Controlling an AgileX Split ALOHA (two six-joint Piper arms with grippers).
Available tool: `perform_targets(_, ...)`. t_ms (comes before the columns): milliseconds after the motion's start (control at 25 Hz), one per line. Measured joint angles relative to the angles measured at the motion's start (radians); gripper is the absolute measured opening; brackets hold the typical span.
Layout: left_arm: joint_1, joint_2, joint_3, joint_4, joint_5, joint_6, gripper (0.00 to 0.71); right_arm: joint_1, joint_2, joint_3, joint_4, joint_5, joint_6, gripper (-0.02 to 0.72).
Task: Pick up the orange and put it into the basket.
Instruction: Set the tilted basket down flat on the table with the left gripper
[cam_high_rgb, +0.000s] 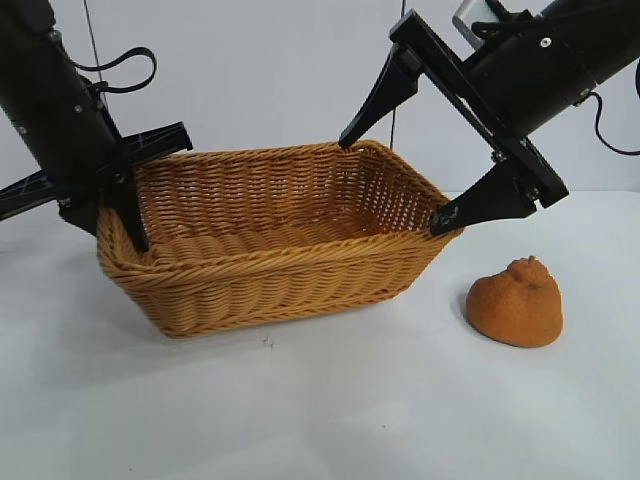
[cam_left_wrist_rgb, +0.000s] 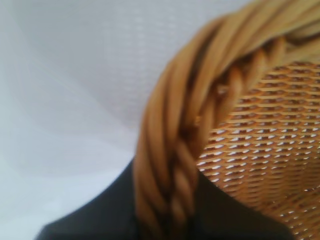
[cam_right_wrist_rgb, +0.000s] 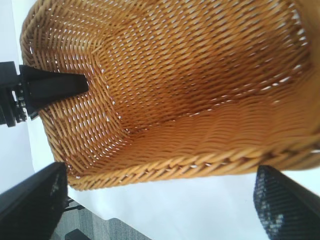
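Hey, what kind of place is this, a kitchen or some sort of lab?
Most likely a robot test bench, not a kitchen: two black arms work over a bare white table against a plain pale wall, with only a wicker basket and an orange set out.

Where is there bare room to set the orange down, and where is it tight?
The floor of the tan woven wicker basket lies bare. White table in front is bare too, left of the lumpy orange-brown fruit. Tight spots: the basket's left rim, clamped by the left tool, and its right end, straddled by the open right tool.
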Motion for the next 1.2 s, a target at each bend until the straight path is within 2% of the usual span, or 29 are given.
perform_targets(120, 0.023, 0.000, -0.001, 0.004, 0.042, 0.079, 0.087, 0.000, 0.000, 0.000, 0.000, 0.000, 0.000, 0.694)
perform_targets(320, 0.016, 0.000, -0.001, 0.004, 0.061, 0.152, 0.087, 0.000, 0.000, 0.000, 0.000, 0.000, 0.000, 0.694)
perform_targets(600, 0.008, 0.006, -0.003, 0.000, 0.052, 0.169, 0.087, 0.000, 0.000, 0.000, -0.001, 0.001, 0.000, 0.694)
perform_targets(880, 0.008, 0.105, -0.009, -0.032, 0.019, 0.208, 0.085, 0.000, 0.000, 0.000, -0.001, 0.001, 0.000, 0.694)
perform_targets(1120, 0.008, 0.132, -0.018, -0.036, -0.001, 0.220, 0.085, 0.000, 0.000, 0.000, -0.001, 0.003, 0.000, 0.694)
perform_targets(1200, 0.008, 0.137, -0.018, -0.038, -0.001, 0.220, 0.111, 0.000, 0.000, 0.000, -0.001, 0.003, 0.000, 0.694)
